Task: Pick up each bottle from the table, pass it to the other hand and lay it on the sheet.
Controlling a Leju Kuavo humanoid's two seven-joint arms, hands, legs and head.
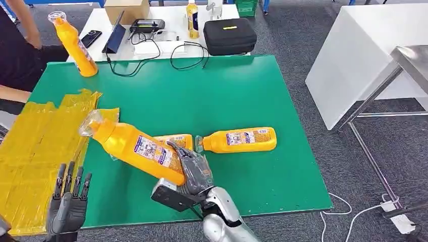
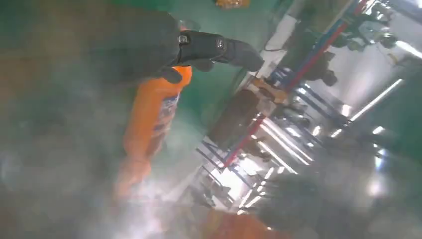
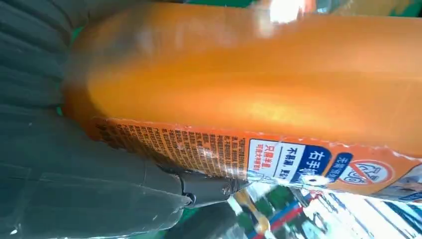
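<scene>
Orange bottles [image 1: 135, 148], four (one in right hand [image 1: 194, 174]), one yellow sheet [image 1: 38, 146]

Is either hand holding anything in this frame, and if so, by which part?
The right hand grips an orange bottle around its lower body near the base, cap end tilted up toward the yellow sheet. The left hand holds nothing, fingers apart.

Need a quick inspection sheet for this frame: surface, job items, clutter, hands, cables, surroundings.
Surface: green mat; crinkled yellow sheet over its left edge.
Job's things: held bottle raised, tilted; second bottle lying on the mat; third bottle partly hidden behind the held one; fourth bottle upright, far left.
Clutter: black case, cardboard box, phone on the white table.
Hands: right hand grips the held bottle; left hand empty, fingers apart.
Cables: black cable trailing onto the mat; white cable on the floor.
Surroundings: person's arm far left; metal frame right.
</scene>
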